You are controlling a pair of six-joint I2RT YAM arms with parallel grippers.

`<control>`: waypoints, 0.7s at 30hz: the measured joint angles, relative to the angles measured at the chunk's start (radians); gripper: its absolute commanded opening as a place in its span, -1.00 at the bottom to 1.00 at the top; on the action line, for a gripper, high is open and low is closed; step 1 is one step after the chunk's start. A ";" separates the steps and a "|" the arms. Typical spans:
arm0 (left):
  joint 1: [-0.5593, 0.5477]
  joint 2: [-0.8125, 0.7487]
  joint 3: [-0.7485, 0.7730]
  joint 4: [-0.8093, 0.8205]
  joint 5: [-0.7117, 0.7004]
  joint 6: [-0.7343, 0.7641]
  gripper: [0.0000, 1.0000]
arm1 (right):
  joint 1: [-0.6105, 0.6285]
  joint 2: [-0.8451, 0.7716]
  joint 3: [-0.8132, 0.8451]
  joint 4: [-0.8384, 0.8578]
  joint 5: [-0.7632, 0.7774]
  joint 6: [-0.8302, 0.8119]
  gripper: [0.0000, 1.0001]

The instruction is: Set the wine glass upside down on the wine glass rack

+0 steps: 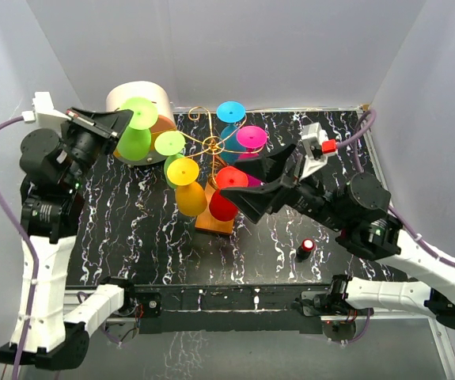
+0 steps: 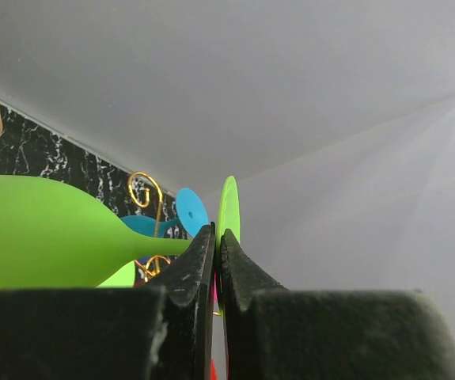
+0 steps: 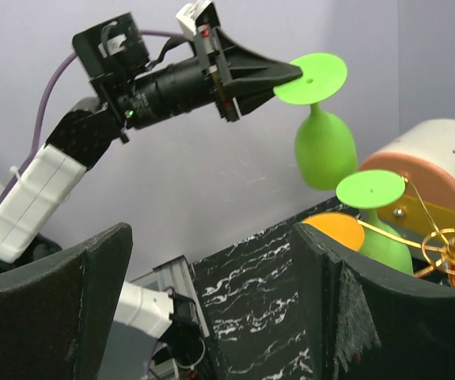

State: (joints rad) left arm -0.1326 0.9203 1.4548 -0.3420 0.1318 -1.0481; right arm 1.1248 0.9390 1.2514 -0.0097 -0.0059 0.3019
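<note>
My left gripper (image 1: 127, 119) is shut on the foot of a lime green wine glass (image 1: 136, 131) and holds it upside down in the air, left of the gold wire rack (image 1: 210, 144). In the left wrist view the glass bowl (image 2: 45, 233) lies at the left and its foot edge (image 2: 229, 207) sits between the shut fingers. The right wrist view shows that glass (image 3: 322, 127) hanging from the left gripper (image 3: 278, 75). My right gripper (image 1: 252, 186) is open and empty, right of the rack beside a red glass (image 1: 225, 194).
The rack on its orange base (image 1: 214, 220) holds green (image 1: 172, 150), yellow (image 1: 187, 186), blue (image 1: 231, 119), pink (image 1: 251, 141) and red glasses. A cream-and-orange drum box (image 1: 144, 107) stands behind the held glass. A small black-and-red object (image 1: 306, 248) lies at the front right.
</note>
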 measured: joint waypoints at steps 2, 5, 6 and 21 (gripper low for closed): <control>0.000 0.035 -0.004 0.008 0.004 0.018 -1.00 | 0.000 -0.040 -0.033 -0.024 0.001 0.013 0.58; 0.000 0.074 -0.004 0.023 0.008 0.041 -1.00 | 0.000 -0.068 -0.053 -0.043 0.000 0.022 0.58; 0.000 0.089 -0.004 0.032 0.008 0.050 -1.00 | 0.000 -0.071 -0.056 -0.045 0.000 0.023 0.58; 0.000 0.332 -0.004 0.160 0.166 0.052 -1.00 | 0.000 -0.083 -0.072 -0.055 0.005 0.042 0.58</control>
State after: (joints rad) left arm -0.1326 1.2522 1.4509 -0.1818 0.2981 -0.9962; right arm 1.1248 0.8558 1.1797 -0.0647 -0.0013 0.3439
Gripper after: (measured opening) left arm 0.017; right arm 0.791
